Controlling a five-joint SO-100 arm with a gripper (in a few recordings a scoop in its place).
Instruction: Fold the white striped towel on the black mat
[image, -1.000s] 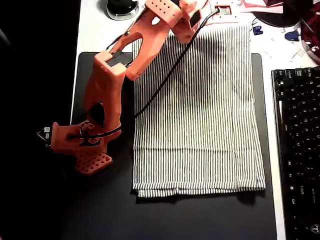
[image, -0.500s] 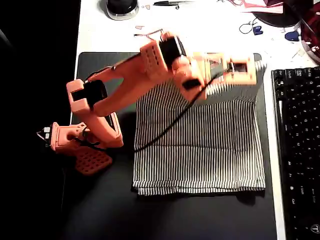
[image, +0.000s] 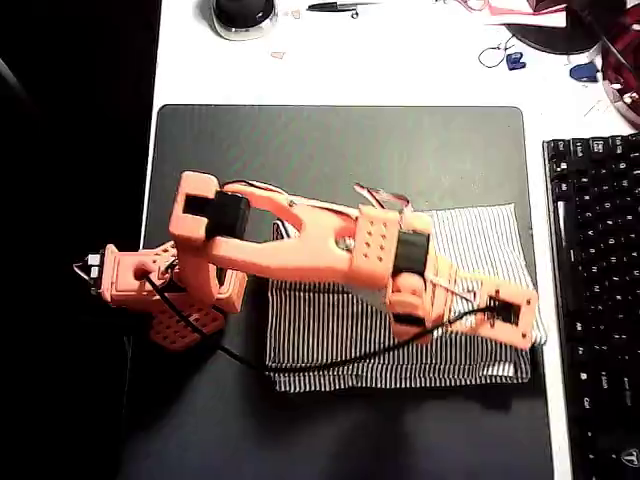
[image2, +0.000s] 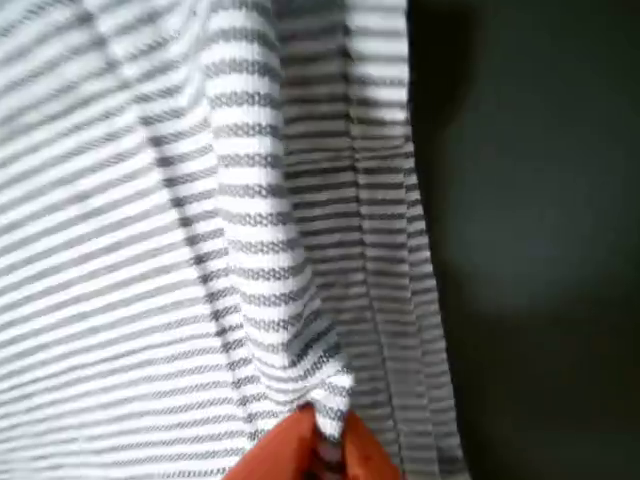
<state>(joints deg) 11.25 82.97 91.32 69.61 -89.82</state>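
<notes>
- The fold is in mid-carry, by my reading: the orange gripper (image: 505, 315) is over the near-right part of the black mat (image: 330, 150), and the far quarter or so of that mat lies bare.
- In the wrist view the gripper (image2: 325, 455) is clenched on a bunched edge of the white striped towel (image2: 150, 250), a peak of cloth pinched between the orange tips at the bottom of the picture.
- The white striped towel (image: 400, 340) sits across the middle of the black mat, toward its right side; its right edge reaches close to the mat's right border, beside the black keyboard (image: 600, 300).
- From above, the towel reads as a wide, shallow band, doubled over, the arm lying across its middle.
- The near hem runs fairly straight; the near-left corner looks slightly rumpled.
- Up close, the stripes are fine grey-black on white, with a soft ridge rising to the pinch and a shaded layer falling beside it onto the dark mat.
- Next, I judge, the held edge needs bringing down onto the near hem, lined up corner to corner, before letting go.
- The towel may need smoothing afterward.
</notes>
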